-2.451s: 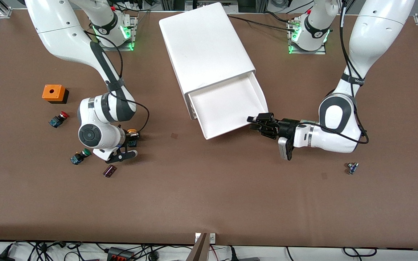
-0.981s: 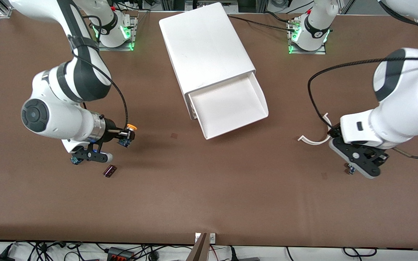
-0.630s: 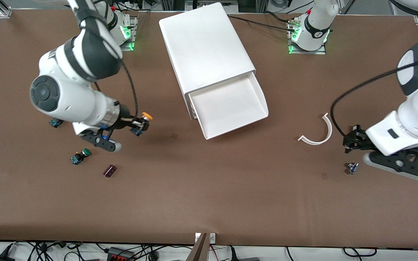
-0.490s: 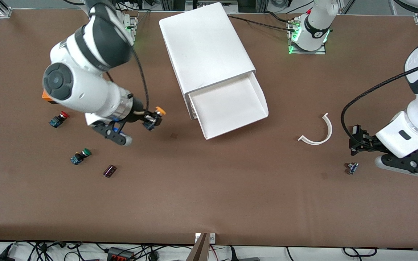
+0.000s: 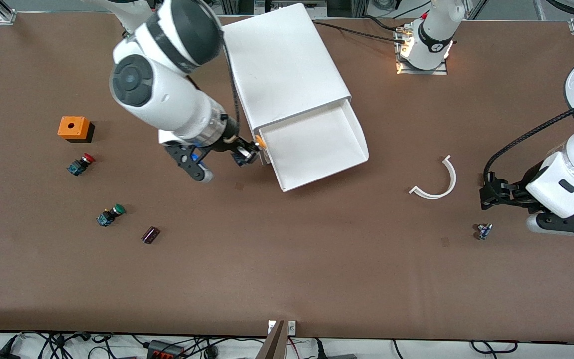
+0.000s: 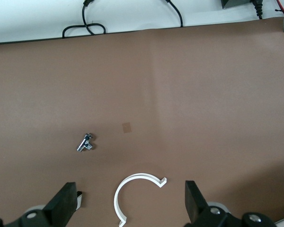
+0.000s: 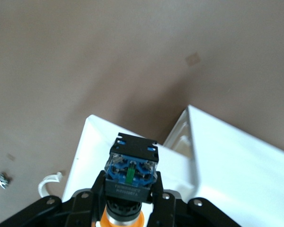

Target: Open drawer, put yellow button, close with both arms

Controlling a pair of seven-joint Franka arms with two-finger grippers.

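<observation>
From the front view, the right claw [image 5: 248, 152] is closed on the small push button with yellow-orange cap and blue block body [image 5: 256, 145], held in the air at the side edge of the pulled-out wide shallow white plastic drawer [image 5: 317, 149] of the large white rounded box cabinet [image 5: 282, 60]. The drawer's floor is bare just beside this claw. On the brown desk [image 5: 287, 269], toward the right arm's end from this claw, lie an orange square block with a hole [image 5: 73, 127], a red-capped button [image 5: 79, 164], a green-capped button [image 5: 109, 215] and a small dark purple piece [image 5: 150, 235]. The left claw [image 5: 491, 192] hangs over the desk at the left arm's end, with a white curved plastic strip [image 5: 436, 183] near it and a small metal part [image 5: 484, 231] just beside it.

The left wrist view shows what the front view does not: the left claw [image 6: 130, 203] stands wide and holds nothing. The curved strip [image 6: 132, 191] lies between its fingers [image 6: 61, 205] and the metal part [image 6: 86, 143] is apart from them, with bare desk all around.

The right wrist view gives the button's blue underside [image 7: 131, 168], gripped narrowly by the right claw [image 7: 128, 198], directly over the drawer's white side wall [image 7: 87, 142] near the cabinet's front corner [image 7: 191, 137]. Only here the strip [image 7: 49, 182] and metal part [image 7: 4, 180] look far away.
</observation>
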